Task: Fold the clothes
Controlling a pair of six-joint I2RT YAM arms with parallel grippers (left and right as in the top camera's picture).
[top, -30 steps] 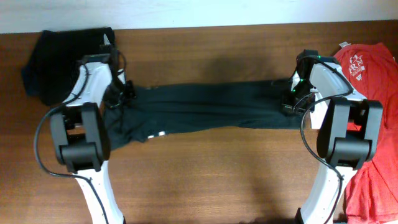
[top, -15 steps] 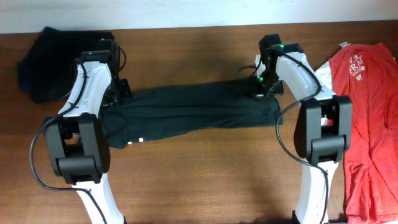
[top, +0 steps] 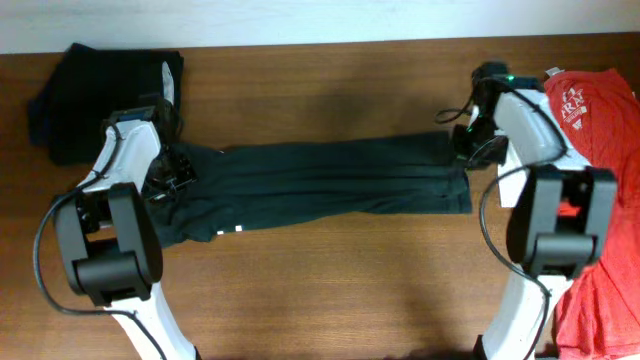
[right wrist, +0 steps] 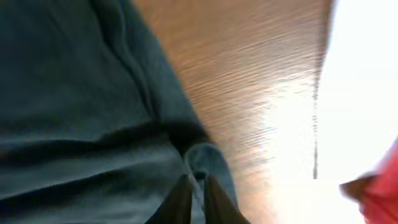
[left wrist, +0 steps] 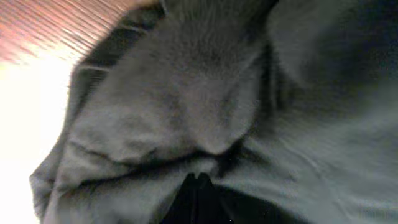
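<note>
The long black trousers (top: 320, 180) lie stretched left to right across the table, a bit of white lettering showing at the lower left. My left gripper (top: 165, 175) is shut on the trousers' left end, where the cloth (left wrist: 186, 112) bunches around the closed fingertips (left wrist: 198, 180). My right gripper (top: 470, 150) is just above the right end, its fingers (right wrist: 194, 183) slightly open and holding nothing. A black garment (top: 100, 95) with a pale lining edge lies at the far left. A red T-shirt (top: 590, 120) lies at the right edge.
The wooden table (top: 330, 290) runs to a white wall strip at the back. The red T-shirt runs down the right side past the right arm's base (top: 545, 240). The left arm's base (top: 105, 250) stands at the front left.
The right gripper has swung back to the right with the trouser end, stretching the trousers out again. The left gripper has moved slightly left and down with its end.
</note>
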